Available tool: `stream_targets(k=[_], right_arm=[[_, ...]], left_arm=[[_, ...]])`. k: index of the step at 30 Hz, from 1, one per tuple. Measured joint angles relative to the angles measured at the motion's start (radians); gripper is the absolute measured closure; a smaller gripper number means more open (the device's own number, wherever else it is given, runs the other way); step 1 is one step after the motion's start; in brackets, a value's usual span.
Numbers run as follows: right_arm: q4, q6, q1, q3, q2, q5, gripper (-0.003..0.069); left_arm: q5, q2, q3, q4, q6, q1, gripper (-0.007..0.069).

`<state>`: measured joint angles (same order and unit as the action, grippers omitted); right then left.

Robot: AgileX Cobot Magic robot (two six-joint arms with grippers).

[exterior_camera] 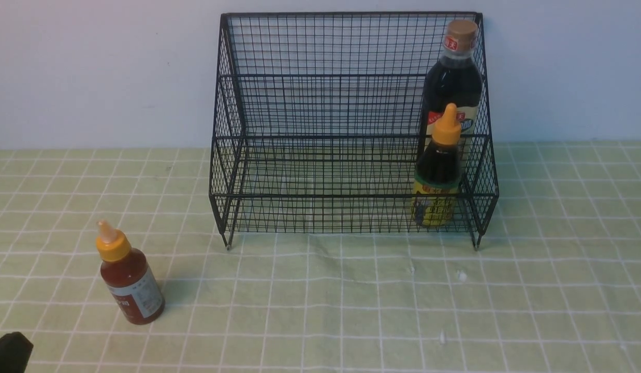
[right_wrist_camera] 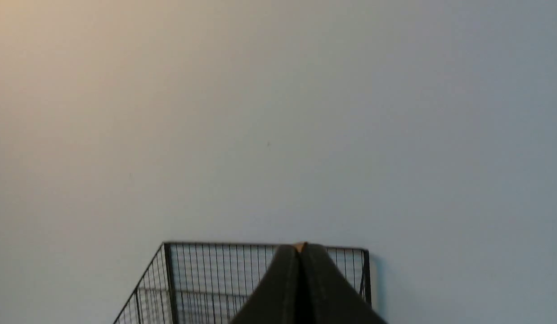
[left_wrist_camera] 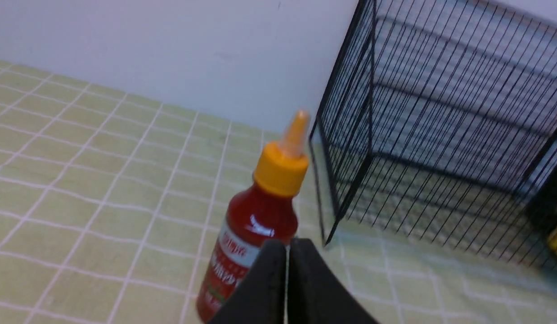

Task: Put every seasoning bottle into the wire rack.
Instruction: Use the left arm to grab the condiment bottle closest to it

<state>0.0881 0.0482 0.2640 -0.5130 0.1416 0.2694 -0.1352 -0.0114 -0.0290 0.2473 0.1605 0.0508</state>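
Observation:
The black wire rack [exterior_camera: 320,77] stands at the back middle of the table. The tall dark bottle with a tan cap [exterior_camera: 453,77] stands on its upper tier at the right. The small dark bottle with a yellow label [exterior_camera: 438,171] stands on the lower tier in front of it. The small red-sauce bottle [exterior_camera: 128,274] stands upright on the cloth at the front left, outside the rack. In the left wrist view my left gripper [left_wrist_camera: 287,245] is shut and empty just short of the red bottle [left_wrist_camera: 256,216]. In the right wrist view my right gripper [right_wrist_camera: 300,247] is shut and empty, facing the rack's top edge [right_wrist_camera: 206,270].
A green cloth with a white grid [exterior_camera: 351,300] covers the table. A plain pale wall [exterior_camera: 92,67] runs behind the rack. A dark part of my left arm [exterior_camera: 10,352] shows at the front left corner.

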Motion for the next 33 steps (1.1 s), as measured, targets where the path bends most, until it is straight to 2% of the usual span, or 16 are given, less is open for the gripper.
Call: stream_targets(k=[3, 4, 7, 10, 13, 18, 19, 22, 23, 24, 25, 27, 33], right_arm=[[0.0, 0.003, 0.0, 0.144, -0.124, -0.151, 0.0673], [0.0, 0.003, 0.0, 0.152, -0.13, -0.151, 0.0673], [0.0, 0.005, 0.0, 0.241, -0.154, -0.262, 0.0673], [0.0, 0.007, 0.0, 0.261, -0.154, -0.292, 0.0673], [0.0, 0.007, 0.0, 0.261, -0.154, -0.305, 0.0673], [0.0, 0.007, 0.0, 0.261, -0.154, -0.307, 0.0673], [0.0, 0.007, 0.0, 0.261, -0.154, -0.307, 0.0673], [0.0, 0.008, 0.0, 0.261, -0.154, -0.307, 0.0673], [0.0, 0.011, 0.0, 0.261, -0.154, -0.307, 0.0673], [0.0, 0.016, 0.0, 0.261, -0.154, -0.307, 0.0673], [0.0, 0.019, 0.0, 0.261, -0.154, -0.307, 0.0673], [0.001, 0.019, 0.0, 0.261, -0.154, -0.307, 0.0673], [0.002, 0.019, 0.0, 0.261, -0.154, -0.306, 0.0673]], left_arm=[[0.039, 0.0, 0.0, 0.024, 0.002, 0.0, 0.0631], [0.045, 0.0, 0.0, 0.025, 0.003, 0.0, 0.0631], [0.146, 0.0, 0.0, 0.03, 0.007, 0.0, 0.0631], [0.269, 0.0, 0.004, 0.036, 0.011, 0.0, 0.0631], [0.251, 0.0, 0.042, 0.036, 0.012, 0.0, 0.0631], [-0.08, 0.102, 0.283, -0.007, -0.024, 0.0, 0.0631], [-0.214, 0.166, 0.359, -0.016, -0.03, 0.0, 0.0631], [-0.486, 0.374, 0.502, -0.029, -0.037, 0.0, 0.0631], [-0.504, 0.389, 0.512, -0.031, -0.039, 0.0, 0.0631], [-0.643, 0.497, 0.589, -0.037, -0.051, 0.0, 0.0631], [-0.715, 0.587, 0.634, -0.045, -0.065, 0.0, 0.0631], [-0.817, 0.711, 0.718, -0.06, -0.097, 0.0, 0.0631], [-0.924, 1.015, 0.927, -0.08, -0.161, 0.0, 0.0631]])
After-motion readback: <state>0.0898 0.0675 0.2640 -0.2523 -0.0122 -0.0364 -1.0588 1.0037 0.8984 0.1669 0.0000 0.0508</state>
